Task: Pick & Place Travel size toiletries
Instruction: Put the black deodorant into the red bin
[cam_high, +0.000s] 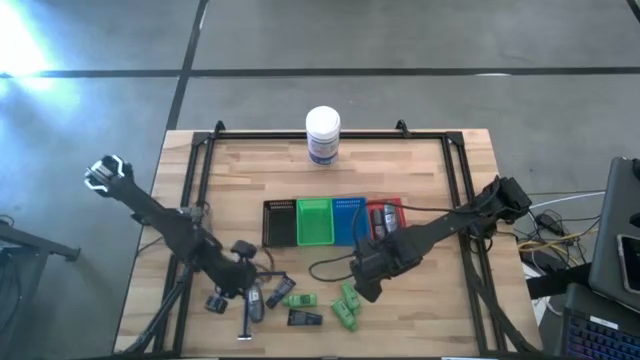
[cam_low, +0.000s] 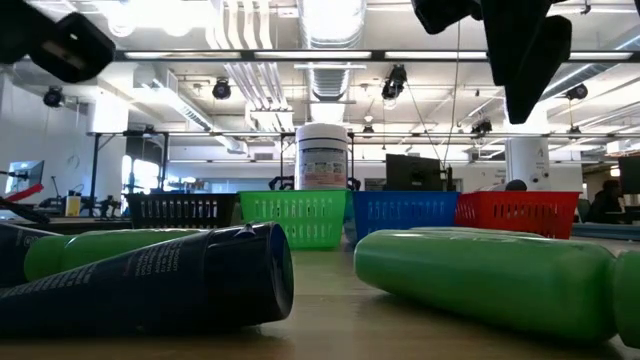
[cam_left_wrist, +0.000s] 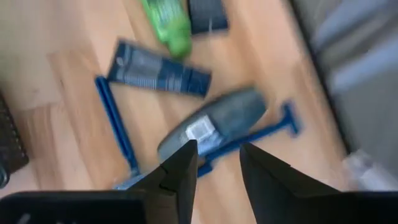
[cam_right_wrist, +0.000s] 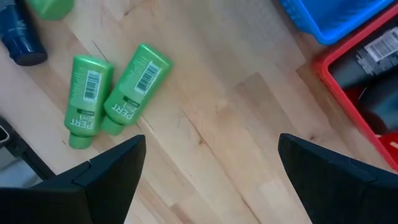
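High view: wooden table (cam_high: 420, 170) on a grey concrete floor; white jar (cam_high: 323, 134) at the far edge, four trays (cam_high: 333, 221) mid-table.
Toiletries: travel size toiletries (cam_high: 290, 303) scattered by the near edge.
Left gripper (cam_left_wrist: 216, 163): narrowly parted above a grey tube (cam_left_wrist: 214, 121) lying alongside a blue stick (cam_left_wrist: 249, 134).
Right gripper (cam_right_wrist: 211, 158): wide apart, empty, between two green tubes (cam_right_wrist: 115, 93) and the red tray (cam_right_wrist: 360, 81).
Open room: bare wood along the far half.
Low view: lit workshop behind the table.
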